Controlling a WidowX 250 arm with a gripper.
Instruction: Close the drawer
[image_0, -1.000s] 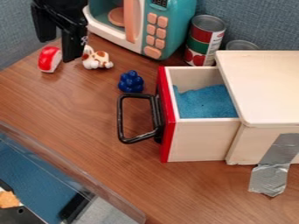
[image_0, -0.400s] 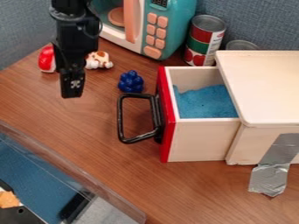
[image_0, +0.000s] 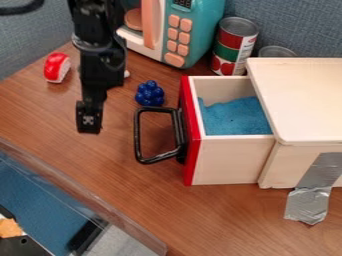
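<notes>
Drawer (image_0: 227, 160) sticks out of the left side of the pale wooden box (image_0: 300, 100), open, blue material (image_0: 235, 116) inside, red front and black handle (image_0: 137, 137) facing left in view. Gripper (image_0: 89, 125) hangs over the table (image_0: 127, 200) left of the handle, apart from it; cannot tell whether it is open or closed. Blue knobbly toy (image_0: 149, 93) just behind the handle. Toy microwave (image_0: 194, 32) and two cans (image_0: 234, 47) at the back, red-and-white toy (image_0: 57, 67) far left. Silver tape (image_0: 308, 202) on the box's near side.
</notes>
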